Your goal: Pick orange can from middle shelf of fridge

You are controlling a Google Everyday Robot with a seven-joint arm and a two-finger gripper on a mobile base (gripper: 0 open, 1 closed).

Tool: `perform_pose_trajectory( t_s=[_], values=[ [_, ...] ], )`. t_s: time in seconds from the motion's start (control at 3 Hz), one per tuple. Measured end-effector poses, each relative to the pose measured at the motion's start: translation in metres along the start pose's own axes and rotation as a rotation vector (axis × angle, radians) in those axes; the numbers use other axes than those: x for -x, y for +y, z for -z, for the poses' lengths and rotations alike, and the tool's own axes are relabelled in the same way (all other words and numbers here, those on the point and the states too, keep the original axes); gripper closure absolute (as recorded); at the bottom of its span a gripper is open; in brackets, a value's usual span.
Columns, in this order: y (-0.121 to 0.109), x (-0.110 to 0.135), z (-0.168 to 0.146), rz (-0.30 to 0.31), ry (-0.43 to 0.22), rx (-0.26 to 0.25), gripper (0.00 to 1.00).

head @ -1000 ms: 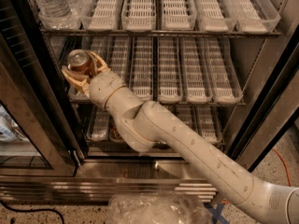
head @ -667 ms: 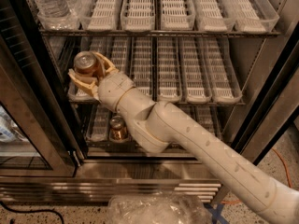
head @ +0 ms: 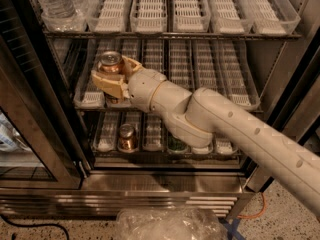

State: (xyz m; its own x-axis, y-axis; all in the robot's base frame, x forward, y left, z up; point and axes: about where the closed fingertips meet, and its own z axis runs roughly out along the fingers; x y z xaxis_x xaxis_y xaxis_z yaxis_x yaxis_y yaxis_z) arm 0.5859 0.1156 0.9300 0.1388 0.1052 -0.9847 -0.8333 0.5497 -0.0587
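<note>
The orange can (head: 110, 64), coppery with a silver top, is at the front left of the middle shelf (head: 235, 86), a wire rack lined with ribbed clear lane trays. My gripper (head: 112, 72) reaches into the fridge (head: 150, 184) from the lower right. Its cream fingers (head: 107, 84) are closed around the can's body from both sides. The can stands upright in the grip, over the second lane from the left. The lower part of the can is hidden by the fingers.
A second coppery can (head: 127, 137) and a green can (head: 176, 144) stand on the bottom shelf, the green one partly behind my arm. Water bottles (head: 55, 4) stand on the top shelf's left. The open glass door (head: 30, 134) is at left. A clear plastic bag (head: 170, 224) lies below.
The gripper and the orange can have moved together to the right, away from the fridge's left wall. The coppery can on the bottom shelf has come into view.
</note>
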Motion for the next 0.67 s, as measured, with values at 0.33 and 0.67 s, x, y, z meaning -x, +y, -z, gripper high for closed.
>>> perform_pose_trajectory(
  t_s=[0.33, 0.67],
  values=[
    [0.040, 0.029, -0.031, -0.047, 0.032, 0.158, 1.00],
    [0.091, 0.046, -0.036, 0.057, 0.151, 0.335, 1.00]
  ],
)
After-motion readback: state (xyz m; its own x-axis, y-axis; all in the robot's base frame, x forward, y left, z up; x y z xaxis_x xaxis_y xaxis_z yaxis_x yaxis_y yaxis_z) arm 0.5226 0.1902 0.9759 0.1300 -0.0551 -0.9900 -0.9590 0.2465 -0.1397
